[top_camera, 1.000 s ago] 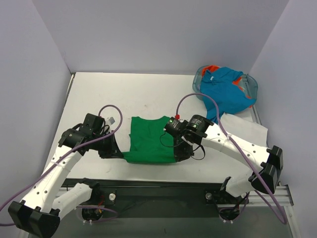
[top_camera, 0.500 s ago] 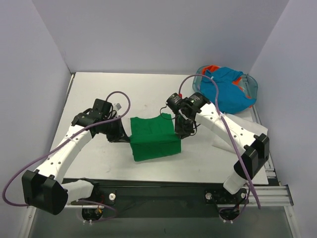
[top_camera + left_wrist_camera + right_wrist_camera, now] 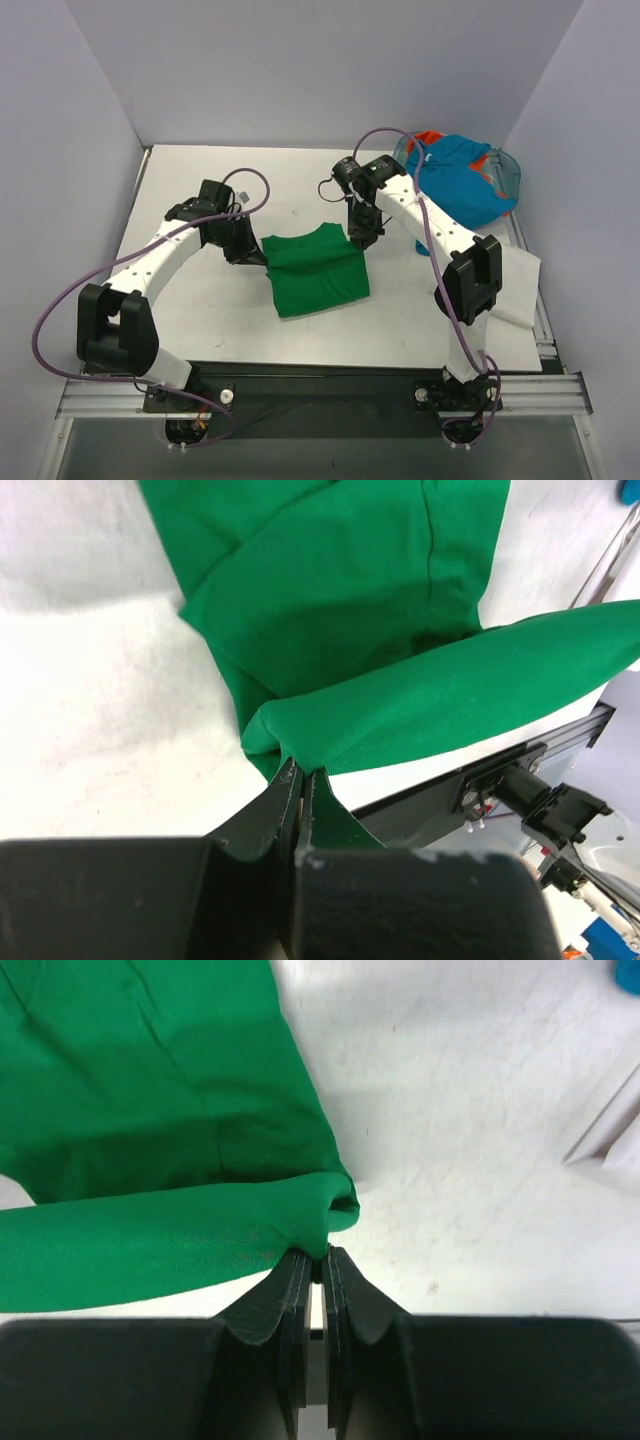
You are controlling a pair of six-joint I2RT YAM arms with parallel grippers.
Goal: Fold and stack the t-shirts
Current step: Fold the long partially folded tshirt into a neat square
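Note:
The bright green t-shirt (image 3: 315, 272) lies partly folded in the middle of the table. Its near edge is lifted between both grippers. My left gripper (image 3: 262, 257) is shut on the shirt's left corner; in the left wrist view the green cloth (image 3: 400, 630) is pinched at the fingertips (image 3: 290, 780). My right gripper (image 3: 358, 240) is shut on the shirt's right corner; the right wrist view shows the cloth (image 3: 160, 1100) bunched between its fingertips (image 3: 345, 1270). The turquoise blue t-shirt (image 3: 455, 185) lies heaped at the back right, with a little of the orange-red t-shirt (image 3: 430, 138) showing under it.
The blue and orange-red shirts sit in a clear bin (image 3: 508, 175) at the back right. A white sheet (image 3: 510, 275) lies on the table's right side under the right arm. Lilac walls enclose the table on three sides.
Both grippers have carried the shirt's near edge away from the arm bases toward the back of the table, doubling the green shirt over itself. Both arms have stretched out.

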